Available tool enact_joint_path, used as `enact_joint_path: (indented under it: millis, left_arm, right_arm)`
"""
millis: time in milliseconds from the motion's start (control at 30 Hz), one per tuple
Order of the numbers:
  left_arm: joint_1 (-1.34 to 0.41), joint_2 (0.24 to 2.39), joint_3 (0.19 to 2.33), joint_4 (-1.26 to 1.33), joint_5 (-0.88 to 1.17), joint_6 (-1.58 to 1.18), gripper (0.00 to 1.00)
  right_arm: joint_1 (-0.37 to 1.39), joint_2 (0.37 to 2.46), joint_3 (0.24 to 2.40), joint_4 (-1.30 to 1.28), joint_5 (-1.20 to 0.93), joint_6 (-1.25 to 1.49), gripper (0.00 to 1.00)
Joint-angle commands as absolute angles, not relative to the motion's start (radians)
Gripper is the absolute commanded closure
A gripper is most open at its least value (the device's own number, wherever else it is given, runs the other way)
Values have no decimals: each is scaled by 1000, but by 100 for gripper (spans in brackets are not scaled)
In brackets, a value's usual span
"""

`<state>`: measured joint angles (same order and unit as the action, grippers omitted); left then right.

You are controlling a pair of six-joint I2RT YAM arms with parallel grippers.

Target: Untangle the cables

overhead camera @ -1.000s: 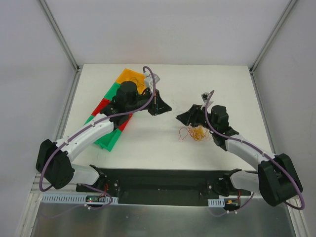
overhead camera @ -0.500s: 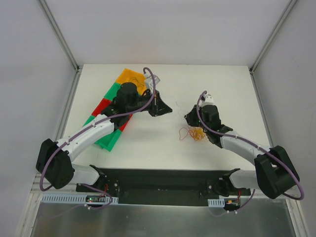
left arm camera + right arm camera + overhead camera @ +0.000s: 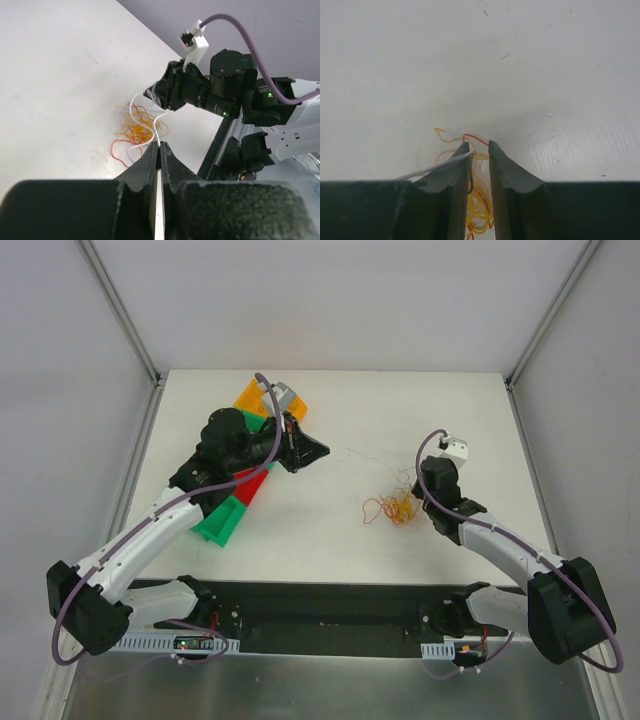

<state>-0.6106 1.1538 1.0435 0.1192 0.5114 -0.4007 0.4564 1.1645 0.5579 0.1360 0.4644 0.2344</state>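
Left fingers (image 3: pixel 149 161) pinch a white strand (image 3: pixel 155 127) that runs into the cables (image 3: pixel 398 508), a curly clump on the table (image 3: pixel 330 535). Right fingers (image 3: pixel 504 172), narrowly parted, sit just above the clump. A hard pull could tighten the knot or drag the clump whole.

White table (image 3: pixel 330 420), orange, green and red bins (image 3: pixel 222 522) at left

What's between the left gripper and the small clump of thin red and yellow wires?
A thin white wire, pinched by the shut left gripper, runs to the clump of wires; the left wrist view shows it.
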Motion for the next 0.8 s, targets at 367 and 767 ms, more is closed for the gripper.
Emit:
enact_joint_path:
  millis: [367, 767]
  left_arm:
    - [-529, 948, 1186, -135, 172, -239, 100]
    - [-362, 1135, 1341, -242, 74, -252, 100]
  right_arm:
    - [377, 1105, 523, 104, 442, 221, 53]
    - [377, 1012, 431, 284, 246, 163, 18]
